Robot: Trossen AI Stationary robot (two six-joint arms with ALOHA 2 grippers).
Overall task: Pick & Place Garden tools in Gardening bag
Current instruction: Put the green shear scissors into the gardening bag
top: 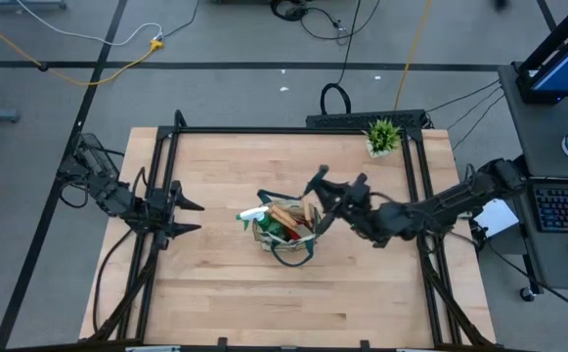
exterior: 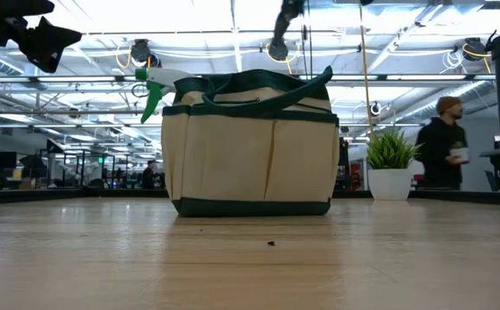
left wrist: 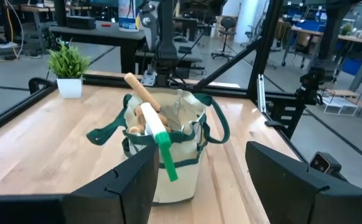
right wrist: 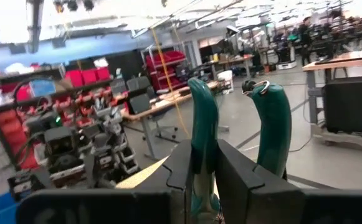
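The round tan fabric gardening bag with dark green trim (top: 285,233) stands at the tabletop's centre. It contains a green spray bottle (top: 255,217) and wooden-handled tools (top: 291,212). The right gripper (top: 334,192) is raised beside the bag's right side, its fingers clamped on one handle of the green-handled pruning shears (right wrist: 269,127). The left gripper (top: 192,216) waits near the left edge, fingers spread wide and holding nothing. A small spiky green potted plant (top: 382,137) stands near the far right corner.
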